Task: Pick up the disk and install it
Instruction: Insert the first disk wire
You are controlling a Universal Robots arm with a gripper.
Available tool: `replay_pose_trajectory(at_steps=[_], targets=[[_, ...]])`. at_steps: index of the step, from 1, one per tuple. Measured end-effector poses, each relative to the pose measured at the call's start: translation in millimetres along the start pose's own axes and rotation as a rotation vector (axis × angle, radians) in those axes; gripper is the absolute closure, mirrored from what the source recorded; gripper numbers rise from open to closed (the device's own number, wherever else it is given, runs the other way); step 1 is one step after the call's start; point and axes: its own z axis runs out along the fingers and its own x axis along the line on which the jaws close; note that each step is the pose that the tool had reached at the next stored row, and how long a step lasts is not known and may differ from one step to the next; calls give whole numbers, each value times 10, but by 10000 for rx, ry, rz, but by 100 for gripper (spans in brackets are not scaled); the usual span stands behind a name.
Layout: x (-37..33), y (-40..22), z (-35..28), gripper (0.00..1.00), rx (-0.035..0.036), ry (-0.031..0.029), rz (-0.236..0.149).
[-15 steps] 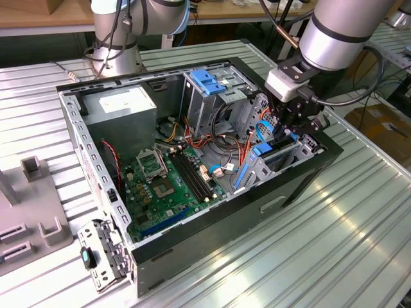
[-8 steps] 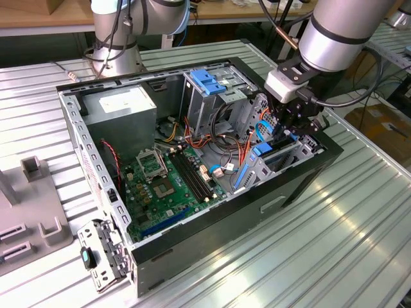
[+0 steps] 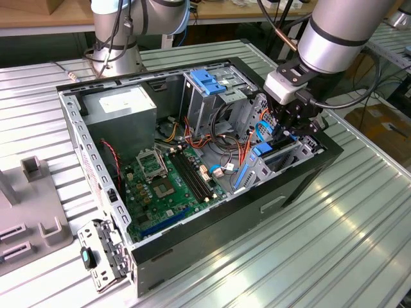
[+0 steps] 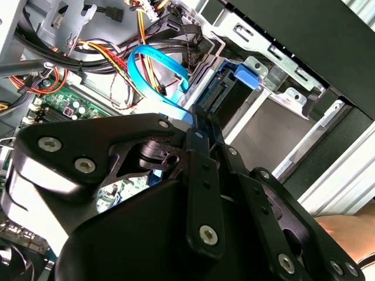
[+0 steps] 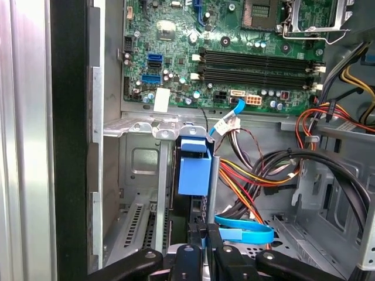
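Both pincer [image 5: 205, 232] fingers [image 5: 196, 240] together, just beside disk [image 5: 194, 170].

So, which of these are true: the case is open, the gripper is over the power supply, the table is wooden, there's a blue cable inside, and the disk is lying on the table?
1. The computer case lies open, its green circuit board showing. True.
2. The gripper hangs over the power-supply box. False: it is at the drive bay, at the case's end toward the exterior view's right.
3. The table is wooden. False: it is ridged metal.
4. A light-blue flat cable runs inside the case. True.
5. The disk lies out on the table. False: it is inside the case, in the bay by the gripper.
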Motion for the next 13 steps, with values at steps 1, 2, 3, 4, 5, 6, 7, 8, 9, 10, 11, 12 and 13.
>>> replay_pose_trajectory(at_steps=[1, 2, 3, 4, 5, 6, 7, 8, 9, 10, 11, 12, 13], targets=[[0, 2, 10, 84, -1, 1, 0], [1, 3, 22, 84, -1, 2, 0], [1, 5, 29, 84, -2, 7, -1], [1, 6, 37, 84, -1, 4, -1], [2, 6, 37, 84, -1, 4, -1], [2, 6, 39, 84, 0, 1, 0], [2, 6, 40, 84, 0, 1, -1], [2, 7, 40, 84, -1, 2, 0], [2, 6, 40, 84, 0, 2, 0], [2, 7, 41, 84, -1, 1, -1], [2, 7, 42, 84, 0, 1, 0], [2, 7, 47, 83, 2, -10, 1], [2, 7, 47, 77, 1, -6, 1]])
